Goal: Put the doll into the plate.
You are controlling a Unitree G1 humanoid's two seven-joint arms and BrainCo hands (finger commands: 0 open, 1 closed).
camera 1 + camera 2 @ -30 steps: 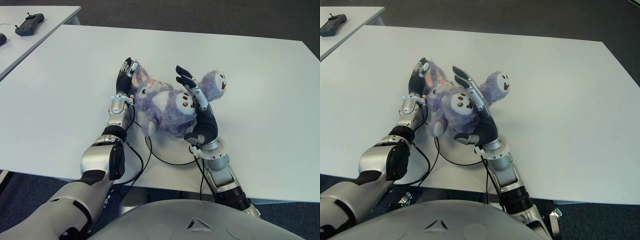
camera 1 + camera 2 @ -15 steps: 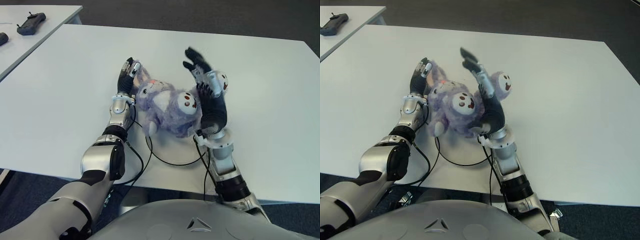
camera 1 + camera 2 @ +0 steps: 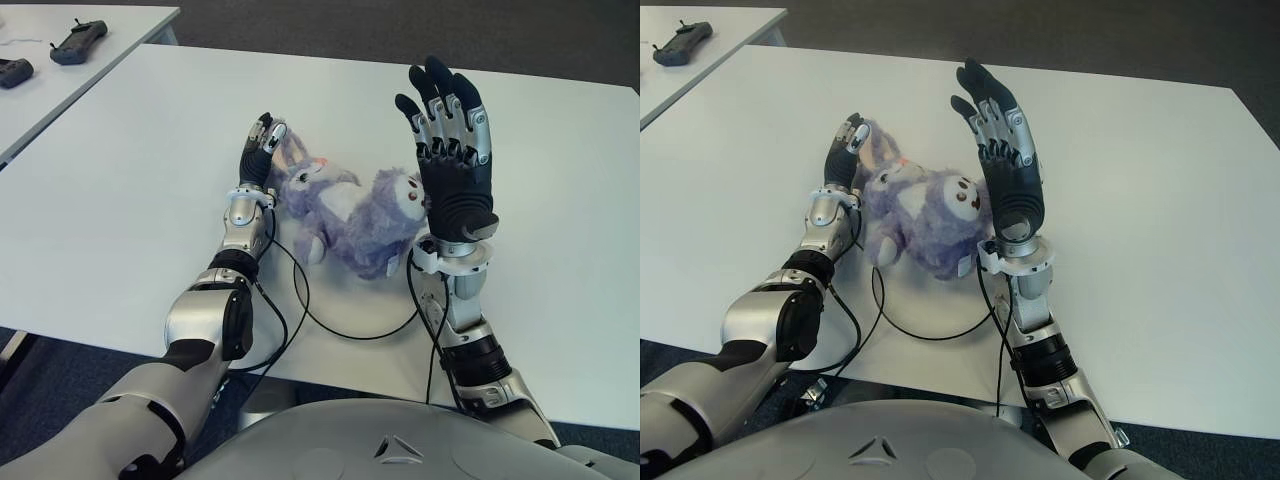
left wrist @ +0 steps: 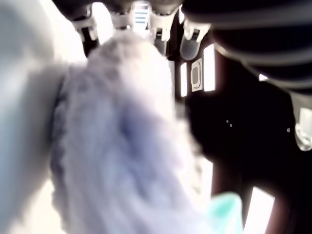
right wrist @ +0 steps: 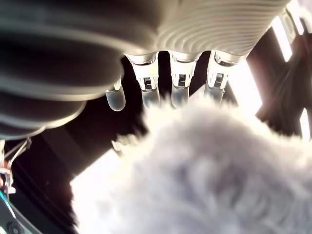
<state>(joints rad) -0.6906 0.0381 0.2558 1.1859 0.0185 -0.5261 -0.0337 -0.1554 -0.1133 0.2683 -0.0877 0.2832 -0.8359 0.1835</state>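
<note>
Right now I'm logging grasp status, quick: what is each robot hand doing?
Left robot hand: fingers against the doll; grip cannot be told.
Right robot hand: open, raised, holding nothing.

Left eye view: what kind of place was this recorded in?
Probably an office or lab: plain white table, dark carpet floor, and a second table carrying black handheld controllers.

A white table (image 3: 130, 180) and second table (image 3: 40, 85) stand on dark carpet (image 3: 330, 22).
</note>
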